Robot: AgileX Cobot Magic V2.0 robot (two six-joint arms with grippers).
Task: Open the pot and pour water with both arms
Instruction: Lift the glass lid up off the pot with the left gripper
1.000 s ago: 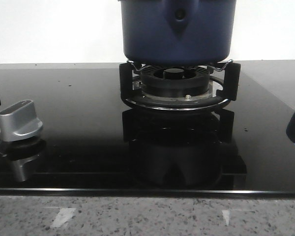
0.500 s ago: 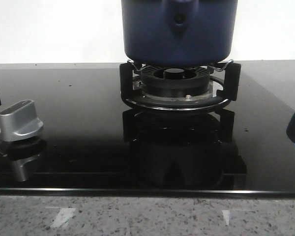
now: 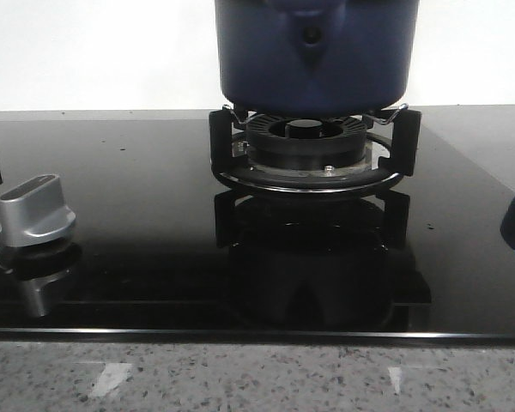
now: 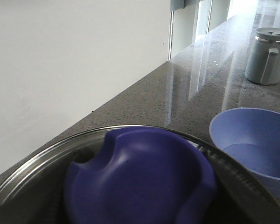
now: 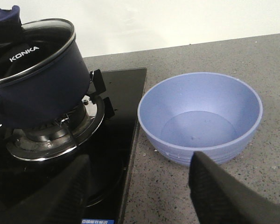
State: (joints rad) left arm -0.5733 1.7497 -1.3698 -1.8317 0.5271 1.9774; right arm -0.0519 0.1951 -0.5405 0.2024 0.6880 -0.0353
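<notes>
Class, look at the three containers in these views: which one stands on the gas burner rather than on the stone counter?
The dark navy pot. It sits over the burner, while the light blue bowl and grey lidded jug stand on the speckled counter.

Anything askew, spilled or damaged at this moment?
The pot sits tilted over the burner, its far side raised off the black supports. The lid is on it. The blue bowl stands upright beside the cooktop; no spill or damage shows.

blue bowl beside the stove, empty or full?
Empty. The right wrist view shows the bowl with a bare, dry bottom; no water visible inside.
</notes>
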